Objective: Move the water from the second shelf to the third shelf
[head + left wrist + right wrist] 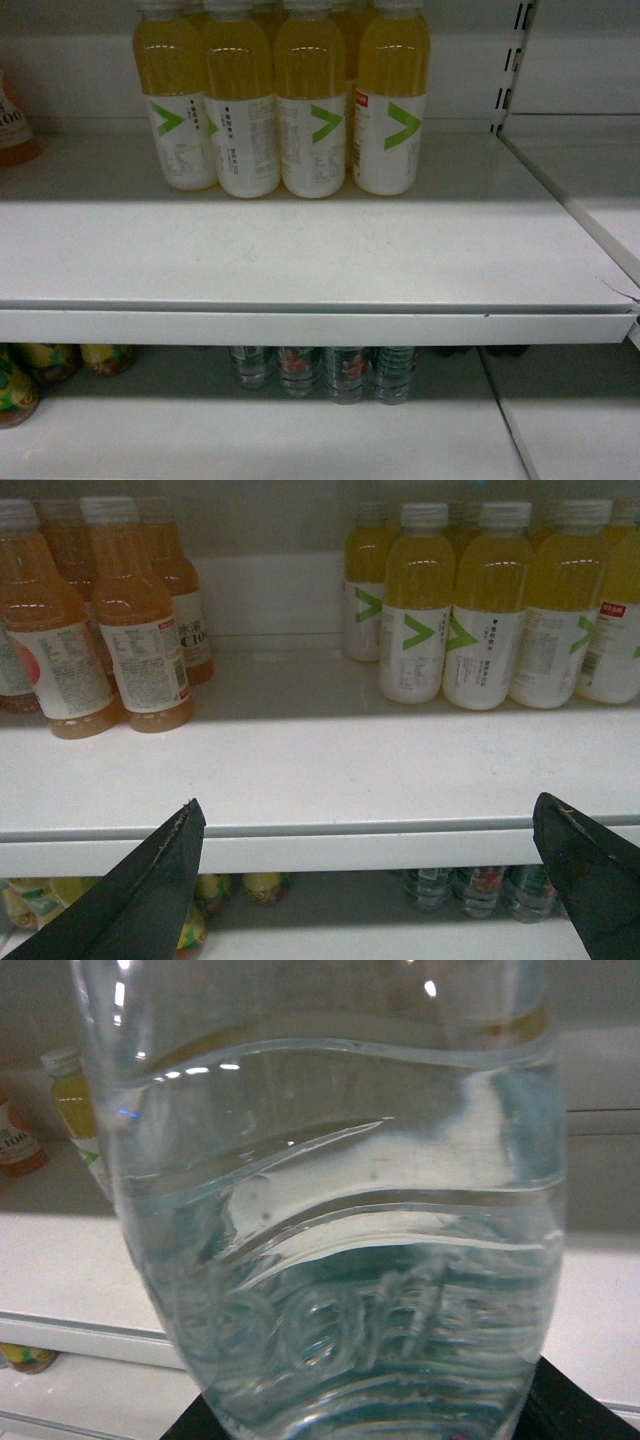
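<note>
A clear ribbed bottle of water (330,1240) fills the right wrist view, held just in front of the camera. My right gripper (375,1422) is shut on its lower part, with black fingers (572,1408) showing at the bottom corners. Behind the bottle lies a white shelf (60,1270). Several more water bottles (325,372) stand on the lower shelf (250,440), mostly hidden under the upper shelf's front lip (300,327). My left gripper (365,880) hangs open and empty in front of that lip. Neither gripper shows in the head view.
Yellow drink bottles with green chevron labels (280,100) stand at the back of the upper shelf (300,250). Orange drink bottles (100,620) stand to their left. Fruit-labelled bottles (40,370) sit at the lower left. A slotted upright (510,60) bounds the bay on the right.
</note>
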You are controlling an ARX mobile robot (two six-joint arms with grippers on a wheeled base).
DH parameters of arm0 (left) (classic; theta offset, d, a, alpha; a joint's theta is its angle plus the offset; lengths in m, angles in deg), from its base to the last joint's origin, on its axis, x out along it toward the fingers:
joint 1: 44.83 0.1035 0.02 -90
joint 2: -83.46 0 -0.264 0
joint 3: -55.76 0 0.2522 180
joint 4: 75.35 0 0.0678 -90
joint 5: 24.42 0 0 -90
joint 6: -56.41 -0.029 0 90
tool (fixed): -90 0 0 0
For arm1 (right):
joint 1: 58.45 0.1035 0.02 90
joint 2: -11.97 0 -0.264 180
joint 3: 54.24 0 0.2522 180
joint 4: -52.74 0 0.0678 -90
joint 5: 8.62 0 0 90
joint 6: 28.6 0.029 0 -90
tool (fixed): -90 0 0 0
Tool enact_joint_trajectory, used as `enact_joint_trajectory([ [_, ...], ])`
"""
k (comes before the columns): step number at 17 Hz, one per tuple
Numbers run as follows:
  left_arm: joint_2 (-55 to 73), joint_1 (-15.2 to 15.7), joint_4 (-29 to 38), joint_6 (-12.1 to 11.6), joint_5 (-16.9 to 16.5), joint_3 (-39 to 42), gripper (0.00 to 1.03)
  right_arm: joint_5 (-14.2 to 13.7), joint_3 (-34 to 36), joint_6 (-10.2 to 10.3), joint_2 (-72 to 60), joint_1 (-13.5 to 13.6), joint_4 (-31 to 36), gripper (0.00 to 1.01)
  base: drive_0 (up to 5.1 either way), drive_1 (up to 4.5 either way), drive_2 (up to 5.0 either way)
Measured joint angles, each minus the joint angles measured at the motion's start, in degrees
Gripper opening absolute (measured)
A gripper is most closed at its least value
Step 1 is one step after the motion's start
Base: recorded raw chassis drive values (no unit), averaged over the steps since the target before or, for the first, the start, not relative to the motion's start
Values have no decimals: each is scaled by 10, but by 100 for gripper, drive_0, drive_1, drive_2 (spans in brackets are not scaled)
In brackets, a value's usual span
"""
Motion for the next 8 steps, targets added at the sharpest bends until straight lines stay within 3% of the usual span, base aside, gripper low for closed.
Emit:
enact_joint_trajectory([
  [8,0,0,0,0,0,0,98,-2,0,0,0,-3,0,41,-491,254,254],
])
